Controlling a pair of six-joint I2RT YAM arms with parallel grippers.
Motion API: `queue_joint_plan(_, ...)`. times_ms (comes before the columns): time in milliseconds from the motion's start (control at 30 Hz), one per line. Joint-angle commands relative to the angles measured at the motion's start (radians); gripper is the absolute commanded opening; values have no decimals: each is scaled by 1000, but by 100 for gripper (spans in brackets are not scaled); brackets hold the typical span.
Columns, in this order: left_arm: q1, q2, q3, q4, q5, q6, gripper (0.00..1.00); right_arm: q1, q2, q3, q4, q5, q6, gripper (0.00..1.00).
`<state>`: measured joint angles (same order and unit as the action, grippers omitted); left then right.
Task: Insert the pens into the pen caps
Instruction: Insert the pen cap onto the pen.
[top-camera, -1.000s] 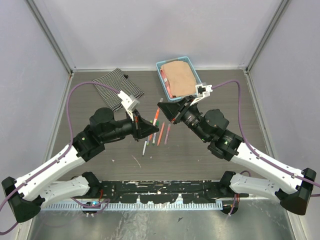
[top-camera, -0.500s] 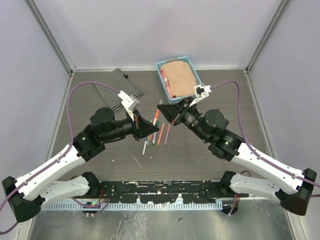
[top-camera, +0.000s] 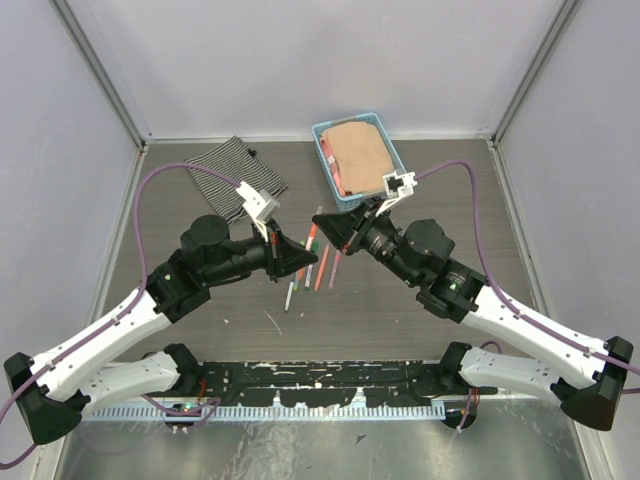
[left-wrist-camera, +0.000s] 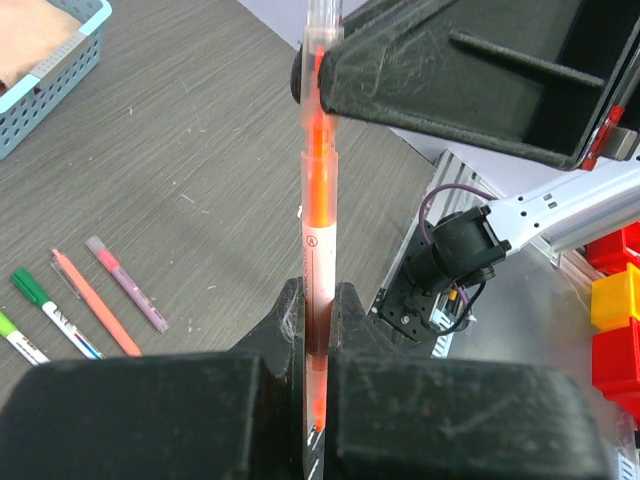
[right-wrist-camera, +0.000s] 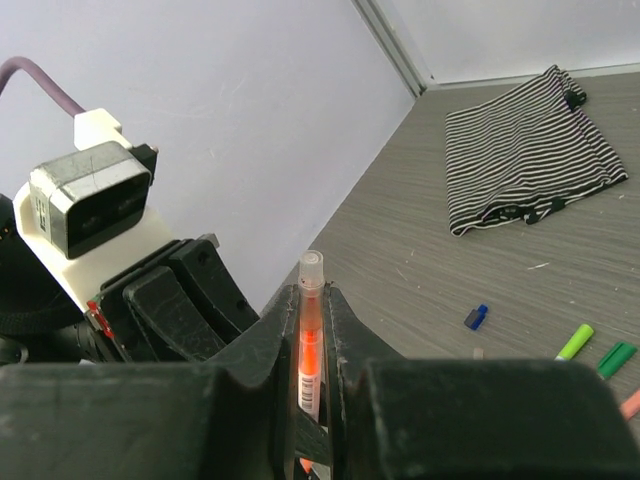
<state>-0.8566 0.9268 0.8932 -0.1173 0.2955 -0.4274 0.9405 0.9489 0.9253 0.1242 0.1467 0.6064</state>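
Right gripper (top-camera: 325, 222) has edged a touch toward the left gripper (top-camera: 298, 262) since the earlier frame. The left arm looks unmoved.

Both grippers are clamped narrow on the same orange pen (left-wrist-camera: 318, 230), which is held in the air between them above the table (top-camera: 400, 320). The left has the lower barrel and the right has the far end. In the right wrist view a clear tip (right-wrist-camera: 312, 264) pokes out past the right jaws. I can't tell whether that is a cap sleeve or just the pen's own end.

Step in hand, as I read it: mating this pen with its cap, arms pushing along the pen axis. A seam shows part-way up the barrel in the left wrist view, so it is probably not fully seated yet.

Other pens lie loose below: an orange one (left-wrist-camera: 95, 305), a pink one (left-wrist-camera: 128, 285) and a green-capped white one (left-wrist-camera: 45, 305). A blue cap (right-wrist-camera: 476, 317) lies alone, near the striped cloth (right-wrist-camera: 530, 150).

Next move: open the right gripper and let go of the pen, while the left keeps holding it. Then set the pen down.
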Motion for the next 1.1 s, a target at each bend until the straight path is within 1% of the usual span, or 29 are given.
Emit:
queue_joint_plan(0, -3, -7, 0, 34, -12, 10, 0, 0, -13, 5, -11, -18, -24, 16)
queue_joint_plan(267, -4, -3, 2, 33, -12, 9, 0, 0, -18, 1, -34, -27, -39, 19)
queue_joint_plan(333, -4, -3, 3, 33, -14, 9, 0, 0, -23, -2, -38, -31, -42, 23)
queue_joint_plan(367, -3, -4, 4, 33, -15, 8, 0, -1, -26, -3, -38, -35, -44, 28)
queue_joint_plan(600, -4, -6, 3, 31, -16, 9, 0, 0, -51, 5, -53, -27, -63, 52)
queue_joint_plan(733, -3, -8, 2, 30, -17, 11, 0, -1, -69, 25, -72, 10, -73, 62)
queue_joint_plan(867, -3, -4, 2, 31, -14, 12, 0, 0, -55, 76, -88, 38, -69, 67)
queue_joint_plan(1067, -4, -3, 2, 31, -10, 10, 0, 0, 24, 187, -181, 173, -4, 69)
